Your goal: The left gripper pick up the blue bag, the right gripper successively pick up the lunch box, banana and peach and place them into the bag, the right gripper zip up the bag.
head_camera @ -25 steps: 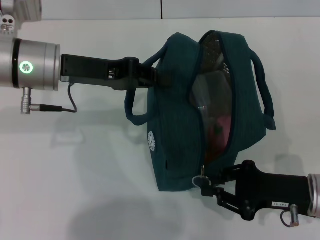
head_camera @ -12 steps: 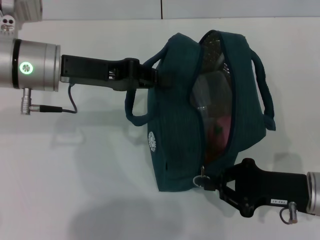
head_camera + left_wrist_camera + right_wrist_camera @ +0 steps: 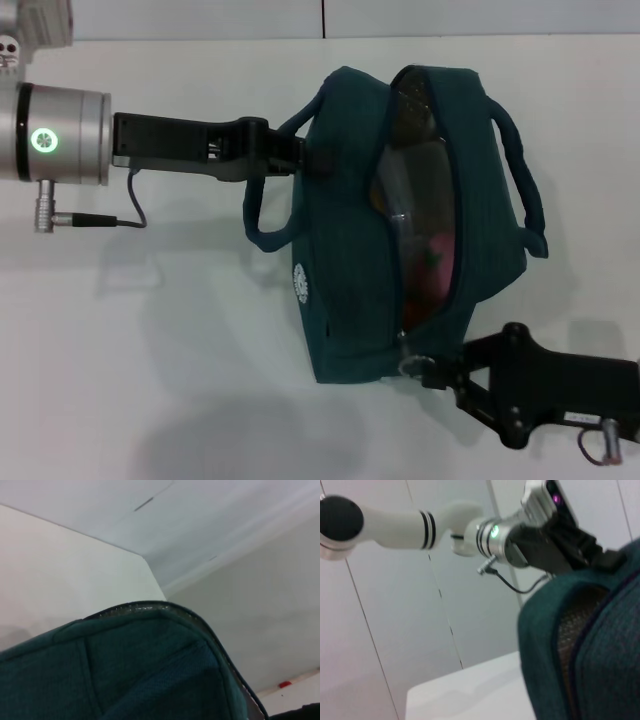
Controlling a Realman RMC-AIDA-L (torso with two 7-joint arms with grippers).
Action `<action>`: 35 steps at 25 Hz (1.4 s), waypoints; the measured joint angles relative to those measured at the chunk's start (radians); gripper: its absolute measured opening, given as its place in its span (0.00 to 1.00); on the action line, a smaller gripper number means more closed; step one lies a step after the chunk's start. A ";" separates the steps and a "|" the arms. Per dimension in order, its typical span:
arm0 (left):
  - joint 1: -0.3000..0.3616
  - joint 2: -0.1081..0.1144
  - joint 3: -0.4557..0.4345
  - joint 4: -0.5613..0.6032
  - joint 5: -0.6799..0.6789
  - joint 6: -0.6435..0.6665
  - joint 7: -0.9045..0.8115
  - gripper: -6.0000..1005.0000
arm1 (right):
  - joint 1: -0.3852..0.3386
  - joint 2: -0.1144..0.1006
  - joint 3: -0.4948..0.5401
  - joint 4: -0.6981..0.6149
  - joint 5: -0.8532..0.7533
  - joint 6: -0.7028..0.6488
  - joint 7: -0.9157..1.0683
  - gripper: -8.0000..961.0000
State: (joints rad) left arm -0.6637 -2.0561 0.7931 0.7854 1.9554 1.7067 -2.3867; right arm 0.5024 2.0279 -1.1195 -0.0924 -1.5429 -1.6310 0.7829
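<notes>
Blue bag (image 3: pixel 345 250) at table (image 3: pixel 150 330) centre, partly unzipped — peach (image 3: pixel 432 262) and lunch box (image 3: pixel 415 185) visible inside. Left gripper (image 3: pixel 300 155) clamped on bag's far-left edge beside handle (image 3: pixel 262 215). Right gripper (image 3: pixel 418 370) at bag's near end, fingers pinched on zip pull (image 3: pixel 405 358).

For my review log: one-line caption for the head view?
Left gripper holds the blue bag; right gripper at its zip-pull.
</notes>
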 joint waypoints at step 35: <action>0.115 -0.024 -0.002 -0.030 -0.185 -0.003 0.313 0.27 | -0.042 0.000 -0.004 -0.076 0.232 -0.205 -0.041 0.05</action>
State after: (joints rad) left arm -0.5488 -2.0804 0.7916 0.7553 1.7704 1.7033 -2.0742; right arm 0.4601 2.0279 -1.1239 -0.1680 -1.3112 -1.8355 0.7424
